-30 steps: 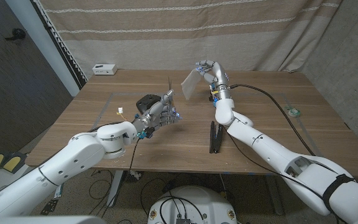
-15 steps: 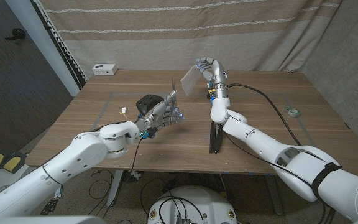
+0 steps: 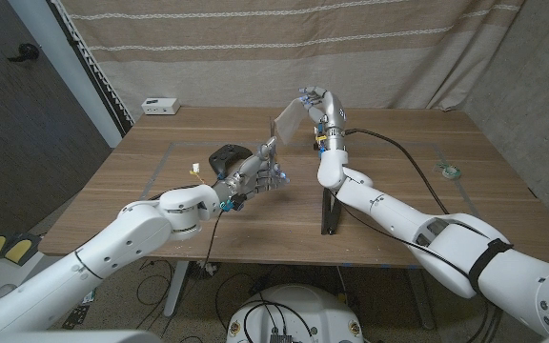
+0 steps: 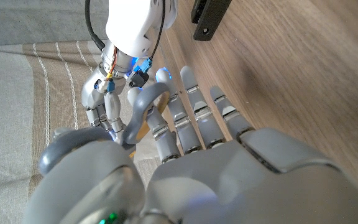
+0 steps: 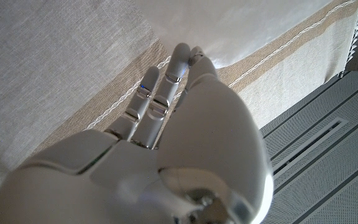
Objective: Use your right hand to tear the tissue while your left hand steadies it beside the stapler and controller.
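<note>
Tissue: we see the tissue (image 3: 288, 122) as a pale sheet held up in the air above the far middle of the table (image 3: 398, 181), tilted, its upper edge at the right hand and its lower corner hanging beside the blades of the scissors in the left hand.
Right hand: our right hand (image 3: 318, 107) is raised well above the tabletop, and its fingers pinch the sheet's upper right edge; in the right wrist view the fingers (image 5: 157, 99) lie pressed close together, pointing at the striped curtain and the white sheet (image 5: 241, 25).
Left hand: our left hand (image 3: 255, 171) hovers lower and nearer us, fingers (image 4: 197, 112) reaching out side by side with small gaps; the hand holds scissors, their blades up beside the tissue.
Controller: a dark controller (image 3: 225, 155) sits on the table just behind our left hand, partly hidden by it.
Stapler: the black stapler (image 3: 331, 211) lies lengthwise on the table under our right forearm, near the front edge; it also shows in the left wrist view (image 4: 209, 17).
Other things: a white box (image 3: 161, 106) rests at the far left corner, a small round object (image 3: 449, 171) lies at the right side, and a black cable (image 3: 398, 143) trails from the right wrist across the wood.
Backdrop: a striped curtain (image 3: 255, 48) hangs behind the table.
</note>
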`<action>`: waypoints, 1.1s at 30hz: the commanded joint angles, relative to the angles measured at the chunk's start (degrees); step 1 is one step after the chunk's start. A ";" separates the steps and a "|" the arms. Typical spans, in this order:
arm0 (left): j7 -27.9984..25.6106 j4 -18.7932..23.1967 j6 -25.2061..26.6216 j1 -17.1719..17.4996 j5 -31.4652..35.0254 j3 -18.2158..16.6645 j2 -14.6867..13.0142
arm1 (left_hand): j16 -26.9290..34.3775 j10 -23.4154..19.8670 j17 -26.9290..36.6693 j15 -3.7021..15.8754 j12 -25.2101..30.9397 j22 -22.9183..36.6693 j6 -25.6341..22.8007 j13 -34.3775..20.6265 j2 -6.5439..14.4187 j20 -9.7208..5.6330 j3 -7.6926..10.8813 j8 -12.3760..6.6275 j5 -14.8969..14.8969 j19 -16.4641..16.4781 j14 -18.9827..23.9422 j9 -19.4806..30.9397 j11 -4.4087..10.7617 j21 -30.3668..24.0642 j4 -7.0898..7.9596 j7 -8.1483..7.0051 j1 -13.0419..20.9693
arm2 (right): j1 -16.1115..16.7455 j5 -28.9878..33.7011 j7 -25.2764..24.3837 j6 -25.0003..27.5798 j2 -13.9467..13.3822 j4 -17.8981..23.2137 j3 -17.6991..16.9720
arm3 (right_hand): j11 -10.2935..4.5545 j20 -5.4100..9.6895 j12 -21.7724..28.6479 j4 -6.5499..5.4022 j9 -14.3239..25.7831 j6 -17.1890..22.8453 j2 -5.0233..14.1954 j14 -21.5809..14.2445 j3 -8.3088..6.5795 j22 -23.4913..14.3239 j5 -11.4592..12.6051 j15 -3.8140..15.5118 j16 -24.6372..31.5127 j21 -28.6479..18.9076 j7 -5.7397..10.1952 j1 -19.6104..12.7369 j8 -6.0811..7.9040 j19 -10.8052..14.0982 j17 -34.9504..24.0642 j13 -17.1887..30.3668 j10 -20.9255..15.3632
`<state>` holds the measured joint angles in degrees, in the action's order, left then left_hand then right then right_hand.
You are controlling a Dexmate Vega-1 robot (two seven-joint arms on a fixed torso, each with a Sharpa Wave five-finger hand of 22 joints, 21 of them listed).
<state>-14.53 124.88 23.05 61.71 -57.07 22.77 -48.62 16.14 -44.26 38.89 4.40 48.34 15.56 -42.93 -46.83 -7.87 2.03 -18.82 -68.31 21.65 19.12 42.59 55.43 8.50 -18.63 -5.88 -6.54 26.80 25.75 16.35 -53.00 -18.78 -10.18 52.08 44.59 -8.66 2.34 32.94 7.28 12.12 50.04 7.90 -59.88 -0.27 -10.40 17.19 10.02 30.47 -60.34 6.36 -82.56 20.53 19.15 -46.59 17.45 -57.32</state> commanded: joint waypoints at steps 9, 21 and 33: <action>1.83 -1.52 -1.97 -0.96 0.49 1.30 1.89 | 0.51 -1.70 0.09 5.99 1.81 0.31 5.85 0.08 -0.57 0.16 -0.56 -22.08 0.31 -0.04 0.01 15.76 1.58 0.19 1.02 5.92 -0.43 | 0.20 -0.16 -2.11 -0.57 -0.55 -0.15 0.96 | 0.38 7.81 -0.26 0.28 0.44 -0.38 0.13 -0.86 -0.85 0.05 -0.77 3.67 -0.22 -0.37 -0.57 -0.59 -0.47 -0.34 -0.11 0.07 0.05; 4.20 -2.99 -2.87 -2.77 1.61 2.70 3.01 | 0.54 -1.61 0.10 5.80 1.93 0.35 5.66 0.10 -0.65 0.18 -0.58 -22.11 0.25 -0.02 -0.02 15.76 1.78 0.24 1.11 5.76 -0.60 | 0.36 -0.81 -1.38 -0.40 -0.70 -0.48 0.71 | 0.39 7.86 -0.56 0.33 0.53 -0.37 0.25 -0.76 -1.24 0.05 -1.32 3.68 -0.52 -0.37 -0.52 -0.64 -0.59 -0.67 -0.06 0.04 0.24; 5.16 -4.21 -4.04 -3.32 2.06 3.79 4.83 | 0.59 -1.63 0.11 5.93 2.03 0.39 5.78 0.20 -0.65 0.19 -0.56 -22.08 0.22 -0.04 0.01 15.76 1.64 0.30 1.15 5.59 -0.64 | 2.09 -1.38 -1.73 -0.74 -1.60 2.12 -0.24 | 0.71 7.53 -0.90 0.51 0.63 -0.76 0.30 -0.70 -1.75 0.05 -1.94 3.69 -0.73 -0.66 -0.80 -0.90 -0.88 -0.37 -0.18 0.03 0.48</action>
<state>-10.53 121.89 20.28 59.04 -55.64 25.54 -45.33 16.14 -44.26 38.88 4.40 48.34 15.85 -42.83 -46.58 -8.27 2.03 -18.84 -68.33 21.65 19.12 42.59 55.43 8.50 -18.53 -5.41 -6.64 26.38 26.54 15.42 -54.56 -19.16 -11.08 52.31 45.05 -8.18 2.35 32.30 7.68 12.67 49.52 8.24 -60.30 -1.60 -10.40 15.46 10.03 30.04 -60.61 5.83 -82.90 19.99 18.72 -46.60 17.17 -56.77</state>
